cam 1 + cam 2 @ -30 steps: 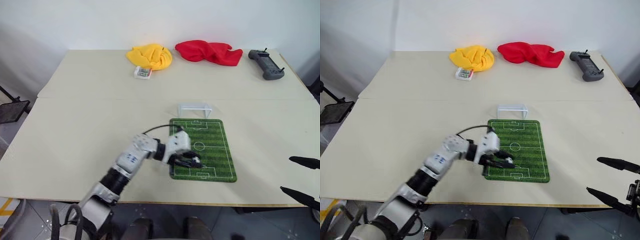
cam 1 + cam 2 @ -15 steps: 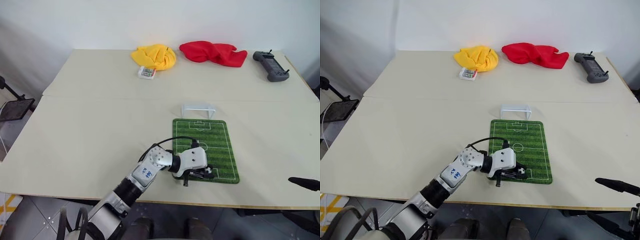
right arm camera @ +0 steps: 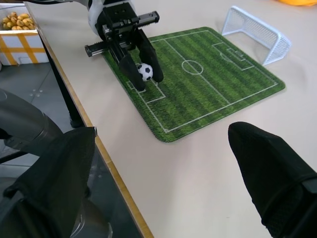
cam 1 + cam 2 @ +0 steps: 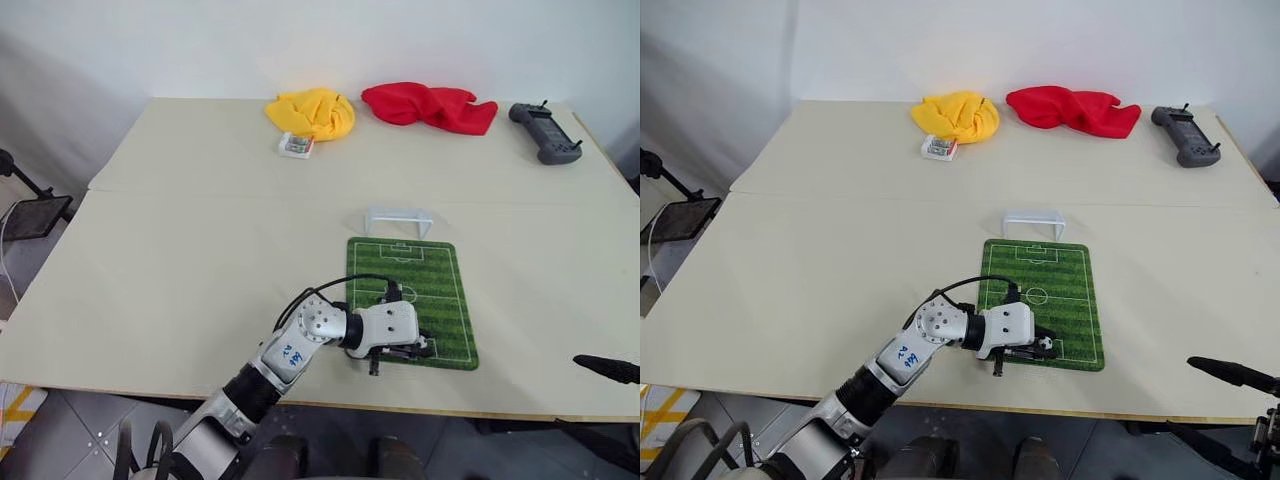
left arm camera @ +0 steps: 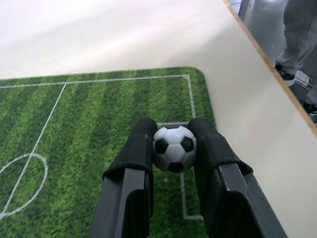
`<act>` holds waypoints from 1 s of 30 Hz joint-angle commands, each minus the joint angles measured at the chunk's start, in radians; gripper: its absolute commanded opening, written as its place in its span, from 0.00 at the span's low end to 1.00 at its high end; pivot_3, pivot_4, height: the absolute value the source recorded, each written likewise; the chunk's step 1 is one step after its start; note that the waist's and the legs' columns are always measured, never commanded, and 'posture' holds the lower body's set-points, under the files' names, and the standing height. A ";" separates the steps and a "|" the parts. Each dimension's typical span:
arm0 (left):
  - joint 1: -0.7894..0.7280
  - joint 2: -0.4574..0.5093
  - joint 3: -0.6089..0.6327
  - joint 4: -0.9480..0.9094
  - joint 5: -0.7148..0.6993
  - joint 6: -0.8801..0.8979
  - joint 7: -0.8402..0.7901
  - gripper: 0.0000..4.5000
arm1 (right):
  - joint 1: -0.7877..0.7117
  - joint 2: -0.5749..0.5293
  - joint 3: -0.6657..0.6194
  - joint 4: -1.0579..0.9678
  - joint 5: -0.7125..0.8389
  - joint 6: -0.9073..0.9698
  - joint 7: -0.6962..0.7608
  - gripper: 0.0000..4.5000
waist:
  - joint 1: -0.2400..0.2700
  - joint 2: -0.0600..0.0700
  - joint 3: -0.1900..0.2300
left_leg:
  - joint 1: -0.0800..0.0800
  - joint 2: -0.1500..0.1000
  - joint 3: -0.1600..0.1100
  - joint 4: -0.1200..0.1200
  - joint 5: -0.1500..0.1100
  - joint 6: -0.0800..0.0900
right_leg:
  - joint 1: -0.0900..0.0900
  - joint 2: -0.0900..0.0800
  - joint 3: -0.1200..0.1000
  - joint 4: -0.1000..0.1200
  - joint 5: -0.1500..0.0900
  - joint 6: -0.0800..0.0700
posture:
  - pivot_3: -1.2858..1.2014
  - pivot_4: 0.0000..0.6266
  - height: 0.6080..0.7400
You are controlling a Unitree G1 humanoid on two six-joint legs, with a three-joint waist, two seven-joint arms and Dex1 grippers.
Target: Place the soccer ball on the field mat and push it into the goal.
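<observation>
The soccer ball (image 5: pixel 173 148) sits pinched between the two black fingers (image 5: pixel 139 153) of my left hand (image 4: pixel 412 350), low over the near end of the field mat (image 4: pixel 425 282), by the white lines of the penalty box on the side closest to me. My fingers press on both sides of it, so I am grasping it; whether it already touches the turf I cannot tell. The mat lies flat on the table (image 4: pixel 200 250), its near edge close to the table's front edge. Beyond its far end, just off the mat, stands the goal (image 4: pixel 398 220), its mouth facing the pitch. My right hand (image 3: pixel 163 183) hangs off the table's front right corner, well apart from the mat, its fingers spread wide and grasping nothing. Along the far side of the table lie a yellow cloth (image 4: pixel 312 112) with a small white box (image 4: pixel 295 146) just beside it, a red cloth (image 4: pixel 430 105), and a grey controller (image 4: pixel 546 131) near the right corner.
</observation>
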 commanded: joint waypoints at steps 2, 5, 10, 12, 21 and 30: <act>0.009 -0.002 -0.012 -0.049 0.007 0.001 0.001 0.19 | -0.003 0.008 -0.011 -0.001 0.009 -0.014 0.000 1.00 | 0.000 0.000 0.000 | 0.000 0.000 0.000 0.000 0.000 0.000 | 0.000 0.000 0.000 0.000 0.000 0.000 | 0.52 0.24 1.00; 0.007 -0.003 -0.004 -0.036 0.014 -0.009 0.017 0.19 | -0.004 0.009 -0.010 -0.001 0.009 -0.015 -0.001 1.00 | 0.000 0.000 0.000 | 0.000 0.000 0.000 0.000 0.000 0.000 | 0.000 0.000 0.000 0.000 0.000 0.000 | 0.52 0.24 1.00; 0.003 -0.008 -0.002 -0.022 0.016 -0.014 0.026 0.39 | -0.001 0.015 -0.008 -0.005 0.009 -0.015 -0.004 1.00 | 0.000 0.000 0.000 | 0.000 0.000 0.000 0.000 0.000 0.000 | 0.000 0.000 0.000 0.000 0.000 0.000 | 0.52 0.24 1.00; 0.004 -0.010 -0.002 -0.021 0.017 -0.019 0.029 0.52 | -0.001 0.017 -0.006 -0.007 0.008 -0.015 -0.006 1.00 | 0.000 0.000 0.000 | 0.000 0.000 0.000 0.000 0.000 0.000 | 0.000 0.000 0.000 0.000 0.000 0.000 | 0.52 0.24 1.00; 0.001 -0.023 0.020 -0.039 -0.008 -0.050 0.034 0.59 | -0.007 0.024 0.013 -0.013 0.004 -0.012 -0.017 1.00 | 0.000 0.001 0.000 | 0.000 0.000 0.000 0.000 0.000 0.000 | 0.000 0.000 0.000 0.000 0.000 0.000 | 0.52 0.24 1.00; 0.019 0.033 0.201 -0.198 -0.214 -0.054 -0.033 0.59 | -0.057 0.027 0.031 -0.004 0.028 -0.015 -0.033 1.00 | -0.004 0.001 -0.001 | 0.000 0.000 0.000 0.000 0.000 0.000 | 0.000 0.000 0.000 0.001 0.000 0.000 | 0.52 0.24 1.00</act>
